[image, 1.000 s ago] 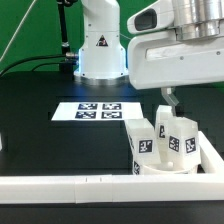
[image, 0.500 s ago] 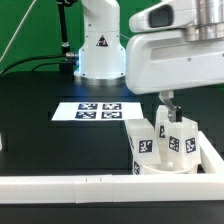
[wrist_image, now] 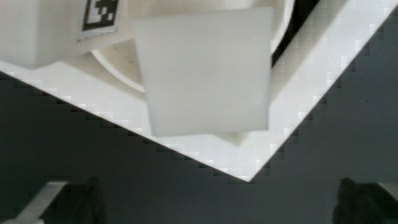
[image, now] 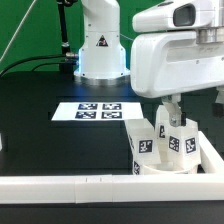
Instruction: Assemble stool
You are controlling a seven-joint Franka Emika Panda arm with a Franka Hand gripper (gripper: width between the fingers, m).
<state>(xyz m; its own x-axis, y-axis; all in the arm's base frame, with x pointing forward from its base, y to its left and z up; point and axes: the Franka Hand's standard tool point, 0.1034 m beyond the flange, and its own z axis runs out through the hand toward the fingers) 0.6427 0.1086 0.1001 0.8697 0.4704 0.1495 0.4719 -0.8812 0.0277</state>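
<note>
Turning was the change: the gripper had rotated over the last second above the legs standing on the seat in the wall's corner. Its fingers were spread wide, holding nothing. Probably it was checking or seating a leg.

Below my claw I see smooth, matt white plastic legs with printed paper-like tags; the table under them looks matt black, the wall glossy white.
</note>
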